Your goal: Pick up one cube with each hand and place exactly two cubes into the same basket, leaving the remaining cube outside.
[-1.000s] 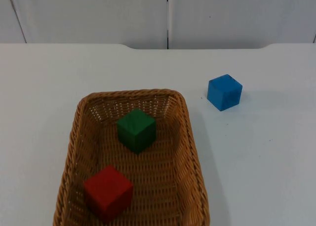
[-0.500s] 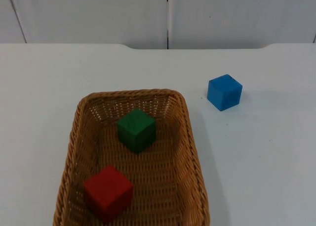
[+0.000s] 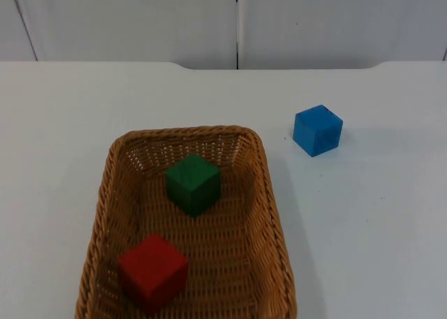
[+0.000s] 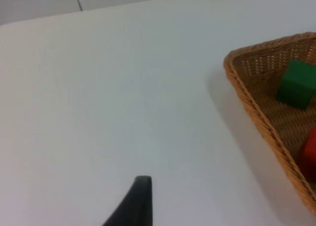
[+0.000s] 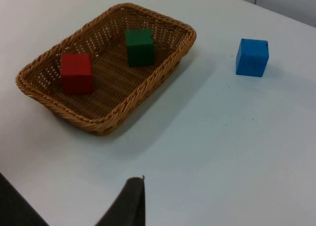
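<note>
Cubes of painted wood are sorted as the task asks: the green wooden cube (image 3: 193, 184) and the red wooden cube (image 3: 152, 271) lie apart inside the woven wicker basket (image 3: 267, 193), while the blue wooden cube (image 3: 318, 130) is left on the white table (image 3: 370, 214), well beyond the rim. Both arms appear drawn back, presumably because nothing remains to be carried. One black fingertip of the left gripper (image 4: 133, 203) and one of the right gripper (image 5: 129, 203) is seen; the right pair of fingers is spread; whether the left pair is spread cannot be told.
</note>
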